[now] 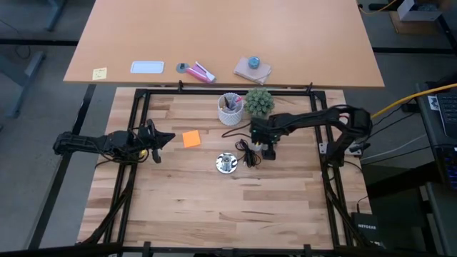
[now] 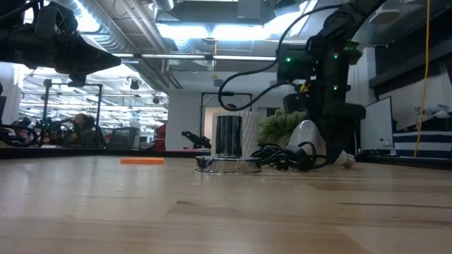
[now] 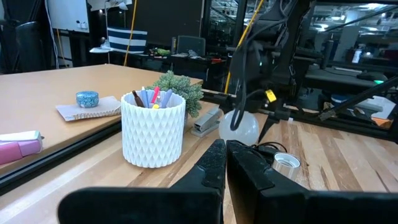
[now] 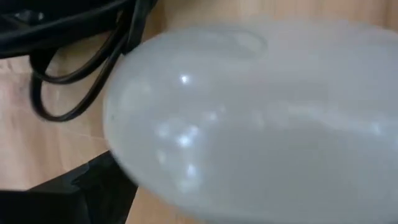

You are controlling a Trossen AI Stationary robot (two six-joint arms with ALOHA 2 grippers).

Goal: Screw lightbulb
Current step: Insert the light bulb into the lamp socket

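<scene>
The metal socket (image 1: 226,163) sits near the middle of the wooden worktop (image 1: 214,214), and it serves as the landmark here. In the low view it shows as a shiny upright cylinder on a flat base (image 2: 227,144), nearer the camera than the white cup behind it. A tangle of black cord (image 1: 249,152) lies just beside the socket, on the side toward the right arm.

Just past that cord, the right pincer (image 1: 268,151) is lowered to the worktop with its fingers spread wide. The lightbulb (image 2: 305,139) lies on the worktop there, its frosted dome close against the pincer; in the right wrist view the white dome (image 4: 261,118) fills nearly the whole picture, with a loop of cord at its edge. Whether the fingers touch the glass cannot be told.

On the socket's other side lies an orange sticky note (image 1: 191,138), and beyond that note the left pincer (image 1: 166,138) waits above the worktop, its fingers (image 3: 214,163) pressed together and holding nothing.

Behind the socket stand the white cup (image 1: 230,109) with pens in it and a small green plant (image 1: 259,101) just beside the cup. Farther back still, a second, paler table (image 1: 300,36) carries a few small items.
</scene>
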